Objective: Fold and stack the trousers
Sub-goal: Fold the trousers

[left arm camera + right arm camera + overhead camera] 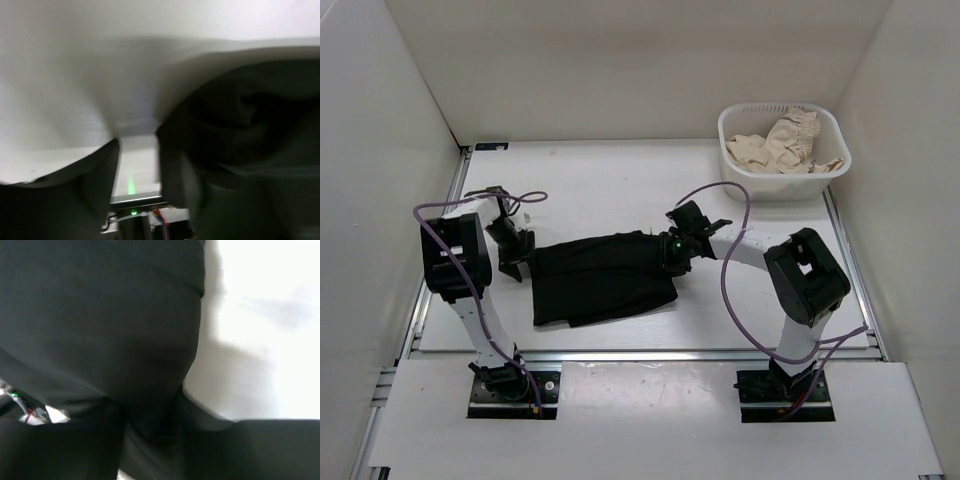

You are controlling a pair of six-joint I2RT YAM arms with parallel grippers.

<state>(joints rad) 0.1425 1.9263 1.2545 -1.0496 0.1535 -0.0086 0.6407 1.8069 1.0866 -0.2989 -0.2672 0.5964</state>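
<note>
The black trousers point(600, 278) lie folded in a rough rectangle in the middle of the table. My left gripper point(513, 258) is at their left edge. In the left wrist view it point(137, 155) is open, with bare white table between the fingers point(95, 190) and the black cloth point(250, 125) just to the right of them. My right gripper point(672, 256) is at the trousers' right edge. In the right wrist view it point(150, 425) is shut on a bunched fold of the black cloth point(100, 315), which fills most of that view.
A white basket point(732, 140) stands at the back right with a beige ruffled garment point(785, 142) in it. White walls close in the table on the left, back and right. Purple cables loop off both arms.
</note>
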